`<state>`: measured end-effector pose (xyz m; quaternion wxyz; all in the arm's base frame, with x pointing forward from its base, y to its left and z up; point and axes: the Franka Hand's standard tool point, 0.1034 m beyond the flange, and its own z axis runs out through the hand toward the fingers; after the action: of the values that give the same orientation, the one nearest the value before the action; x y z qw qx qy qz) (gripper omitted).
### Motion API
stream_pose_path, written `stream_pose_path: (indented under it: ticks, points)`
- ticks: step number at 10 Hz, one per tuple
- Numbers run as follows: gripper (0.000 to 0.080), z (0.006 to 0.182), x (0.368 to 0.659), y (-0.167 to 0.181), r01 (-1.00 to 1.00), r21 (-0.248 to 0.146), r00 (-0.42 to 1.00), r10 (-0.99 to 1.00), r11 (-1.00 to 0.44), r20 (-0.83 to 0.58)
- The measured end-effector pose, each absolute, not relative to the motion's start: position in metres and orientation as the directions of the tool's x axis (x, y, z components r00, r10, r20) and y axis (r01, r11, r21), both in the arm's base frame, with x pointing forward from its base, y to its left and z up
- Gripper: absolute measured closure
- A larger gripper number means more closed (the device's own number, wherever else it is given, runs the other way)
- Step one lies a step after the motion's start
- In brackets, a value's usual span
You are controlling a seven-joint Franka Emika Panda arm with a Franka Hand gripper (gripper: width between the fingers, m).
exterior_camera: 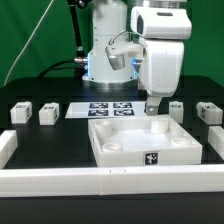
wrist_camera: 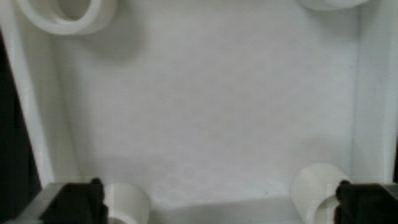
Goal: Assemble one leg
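Note:
The large white square tray-like part (exterior_camera: pixel 119 147) lies in the middle of the table, with round sockets in its corners. My gripper (exterior_camera: pixel 152 106) hangs over its far edge, nearer the exterior view's right. In the wrist view the gripper (wrist_camera: pixel 222 205) is open and empty, its dark fingertips (wrist_camera: pixel 80 202) wide apart above the tray's floor (wrist_camera: pixel 205 110) and two of its sockets (wrist_camera: pixel 128 203). Small white legs with tags stand on the table: two at the exterior view's left (exterior_camera: pixel 20 113) (exterior_camera: pixel 47 114), two at its right (exterior_camera: pixel 177 108) (exterior_camera: pixel 208 111).
The marker board (exterior_camera: pixel 110 109) lies flat behind the tray. A low white wall (exterior_camera: pixel 100 181) runs along the front of the table, with side pieces at the exterior view's left (exterior_camera: pixel 6 147) and right. The robot's base (exterior_camera: pixel 105 50) stands at the back.

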<state>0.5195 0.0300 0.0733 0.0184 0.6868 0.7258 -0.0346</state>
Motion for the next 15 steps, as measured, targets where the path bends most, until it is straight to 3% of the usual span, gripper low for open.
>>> stream_pose_path:
  ticks: [4,5,9,12,15]
  points:
    - [0.015,0.073,0.52,0.028,0.999,-0.024,-0.049,0.996,0.047,-0.073]
    - [0.015,0.072,0.516,0.02,0.989,-0.039,-0.146,0.987,0.144,-0.064]
    - [0.015,0.051,0.483,-0.003,0.96,-0.074,-0.274,0.962,0.271,-0.022]
    - [0.015,0.029,0.463,0.002,0.963,-0.119,-0.245,0.97,0.243,-0.001]
    - [0.015,0.009,0.456,0.001,0.962,-0.131,-0.238,0.971,0.238,0.014]
